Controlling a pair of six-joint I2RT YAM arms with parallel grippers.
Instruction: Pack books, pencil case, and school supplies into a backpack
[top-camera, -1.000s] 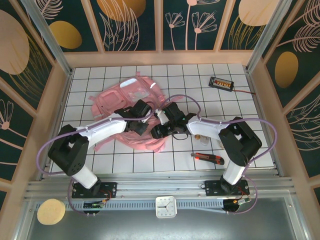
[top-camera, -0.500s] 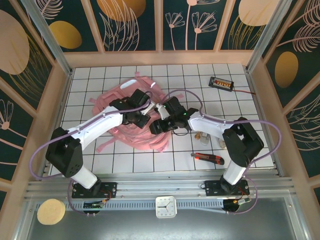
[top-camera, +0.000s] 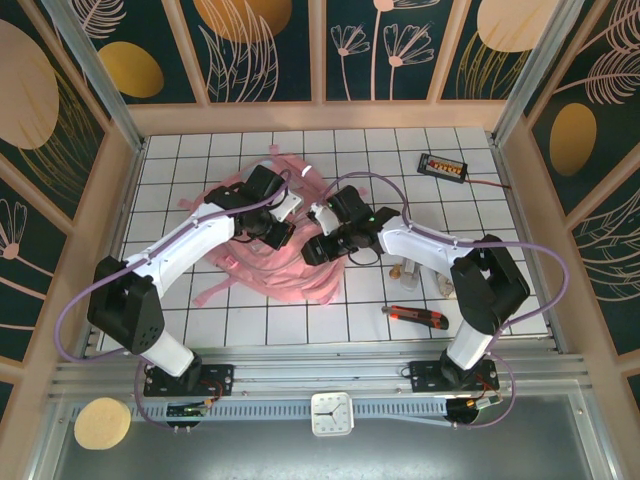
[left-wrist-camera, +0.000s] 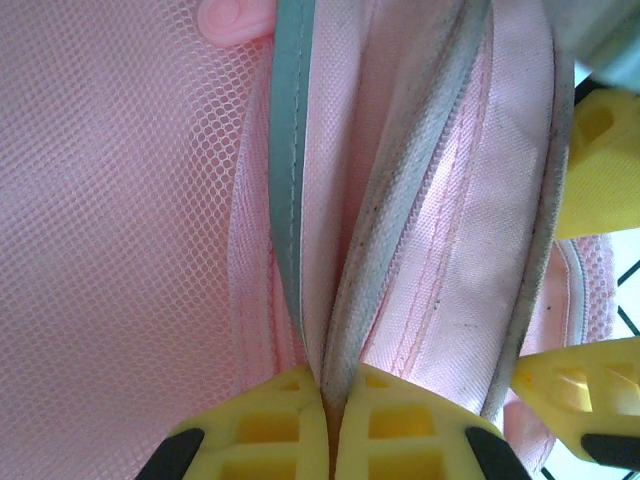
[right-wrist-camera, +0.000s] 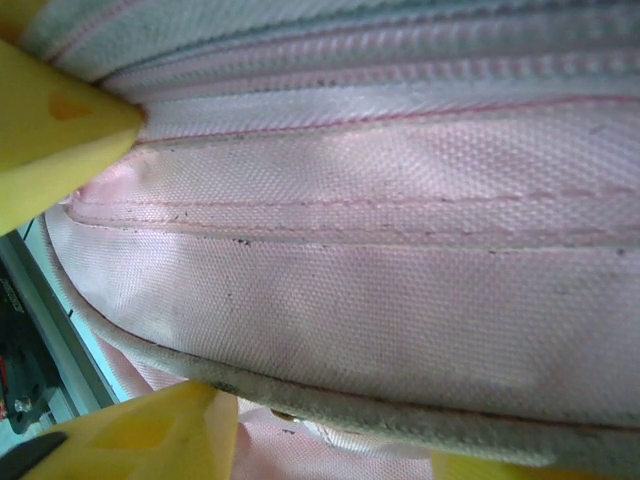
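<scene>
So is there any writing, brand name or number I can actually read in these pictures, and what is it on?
No text can be read anywhere.
White clock on the near rail: dial marks too small to read.
Black box with orange buttons: any label too small to read.
Pink backpack: plain fabric and mesh up close, no print.

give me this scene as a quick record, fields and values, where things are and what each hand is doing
backpack: pink, crumpled mid-table, between both arms
left hand: shut, pinching a backpack seam
right hand: fingers astride a backpack fold; grip unclear
wired black box: far right, apart from the backpack
red-and-black tool: near right, lying free
table: white grid
</scene>
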